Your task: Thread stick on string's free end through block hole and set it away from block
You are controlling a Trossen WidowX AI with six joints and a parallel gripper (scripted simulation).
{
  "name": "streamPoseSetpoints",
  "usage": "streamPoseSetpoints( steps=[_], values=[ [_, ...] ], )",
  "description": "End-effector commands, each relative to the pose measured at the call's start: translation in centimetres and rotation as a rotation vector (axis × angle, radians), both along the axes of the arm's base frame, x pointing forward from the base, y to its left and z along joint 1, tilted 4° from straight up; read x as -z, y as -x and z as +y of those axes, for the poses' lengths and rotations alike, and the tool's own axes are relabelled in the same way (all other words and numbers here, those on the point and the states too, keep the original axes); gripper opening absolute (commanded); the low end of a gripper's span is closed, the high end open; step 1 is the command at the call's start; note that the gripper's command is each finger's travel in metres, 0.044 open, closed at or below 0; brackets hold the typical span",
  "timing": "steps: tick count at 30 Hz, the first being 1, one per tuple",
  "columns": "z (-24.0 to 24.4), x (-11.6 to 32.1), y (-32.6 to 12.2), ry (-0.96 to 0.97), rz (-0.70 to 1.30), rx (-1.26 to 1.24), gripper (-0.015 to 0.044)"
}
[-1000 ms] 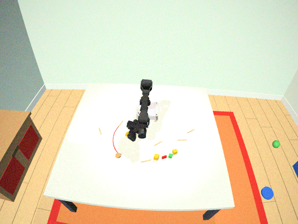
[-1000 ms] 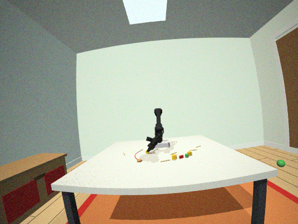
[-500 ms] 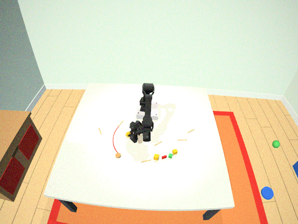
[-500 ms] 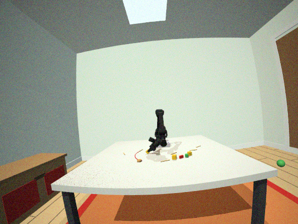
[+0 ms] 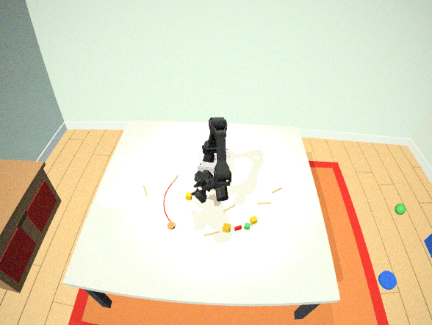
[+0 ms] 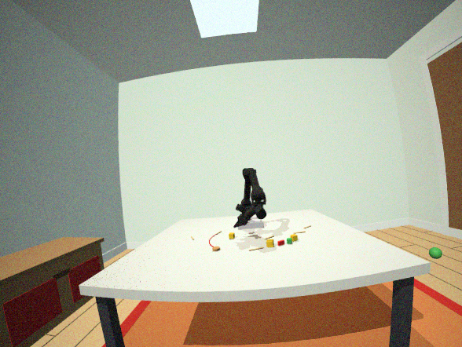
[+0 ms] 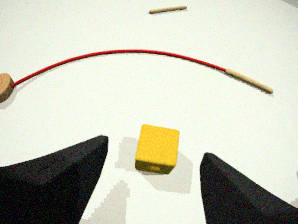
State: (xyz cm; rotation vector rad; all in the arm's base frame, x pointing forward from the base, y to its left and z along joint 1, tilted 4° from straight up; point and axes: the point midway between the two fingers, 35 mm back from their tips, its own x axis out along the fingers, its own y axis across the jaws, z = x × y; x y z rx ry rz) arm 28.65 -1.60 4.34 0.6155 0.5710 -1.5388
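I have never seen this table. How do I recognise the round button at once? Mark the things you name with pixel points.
On the white table (image 5: 121,254) (image 6: 188,275), find the curved red string (image 5: 164,200) (image 6: 210,240) (image 7: 125,51). One end carries a thin stick (image 5: 175,179) (image 6: 218,233) (image 7: 250,82); the other meets the wooden button (image 5: 171,225) (image 6: 216,249) (image 7: 5,87). It is round and brown, while the nearby block (image 5: 188,196) (image 6: 232,235) (image 7: 158,146) is yellow and boxy.

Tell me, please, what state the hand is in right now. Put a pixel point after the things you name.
Hand (image 5: 194,196) (image 6: 235,226) (image 7: 156,152): open, holding nothing; the yellow block with the hole (image 5: 188,196) (image 6: 232,235) (image 7: 158,145) sits on the table, touching neither finger.
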Motion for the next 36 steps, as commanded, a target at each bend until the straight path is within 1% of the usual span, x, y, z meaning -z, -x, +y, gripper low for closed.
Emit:
streamPoseSetpoints(
  steps=[1,11,13,14,18,19,27,32,36],
  values=[
    [0.1,-0.3,0.2,-0.004,0.006,0.011,0.0240],
    [0.1,-0.3,0.2,-0.004,0.006,0.011,0.0240],
    [-0.1,-0.2,0.3,-0.016,0.052,-0.021,0.0293],
    [-0.3,-0.1,0.4,-0.039,0.105,-0.059,0.0319],
    [-1.0,0.4,0.7,-0.157,0.350,-0.260,0.0424],
    [-1.2,0.5,0.8,-0.188,0.405,-0.315,0.0440],
    [-2.3,1.1,1.3,-0.426,0.767,-0.826,0.0440],
    [-2.9,1.3,1.3,-0.533,0.918,-1.205,0.0440],
    [-3.4,1.3,1.3,-0.573,1.000,-1.535,0.0440]
  ],
)
